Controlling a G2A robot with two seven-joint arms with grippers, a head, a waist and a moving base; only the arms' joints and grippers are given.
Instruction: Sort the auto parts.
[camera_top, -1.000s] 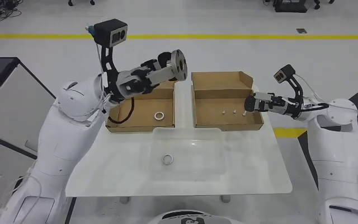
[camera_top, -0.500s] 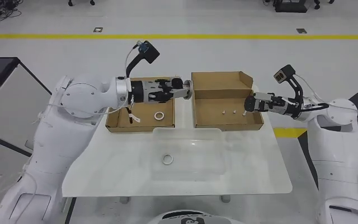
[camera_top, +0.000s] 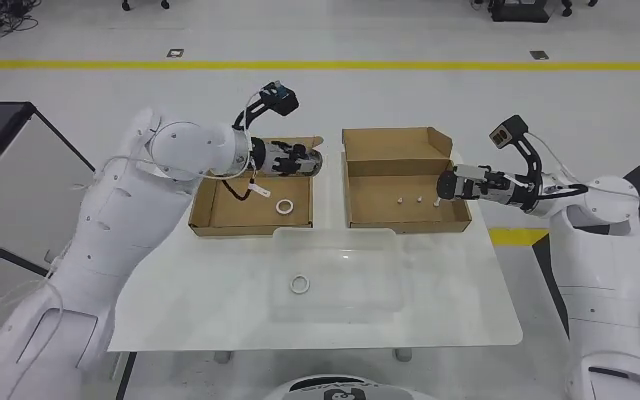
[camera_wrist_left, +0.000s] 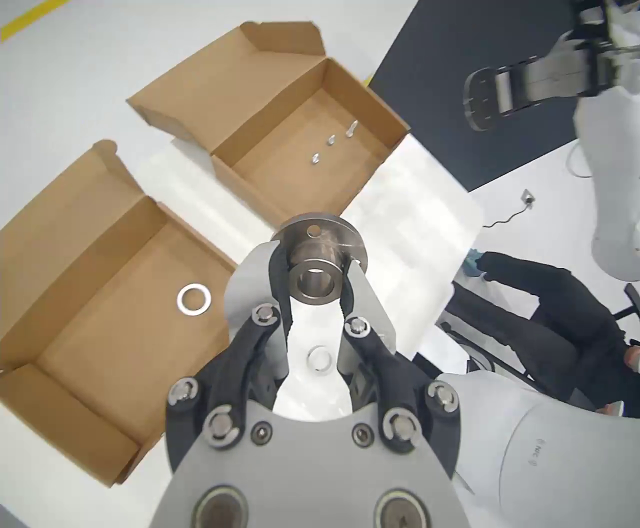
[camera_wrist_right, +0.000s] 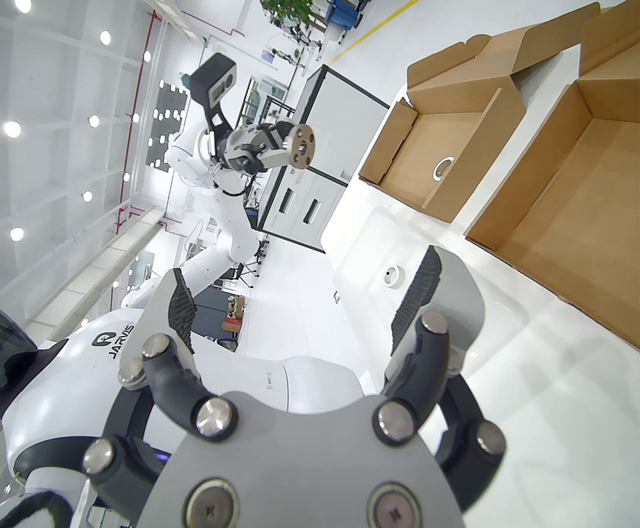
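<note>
White table (camera_top: 450, 300): left gripper (camera_wrist_left: 311, 280), clamped on the flanged bushing (camera_wrist_left: 320, 240), has come down near left box (camera_top: 250, 231); right gripper (camera_wrist_right: 305, 270) spread wide, empty

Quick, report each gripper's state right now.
Left gripper: shut on the flanged metal hub.
Right gripper: open, holding nothing.

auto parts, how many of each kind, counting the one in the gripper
flanged hub: 1
rings: 2
small screws: 3
total: 6
</note>
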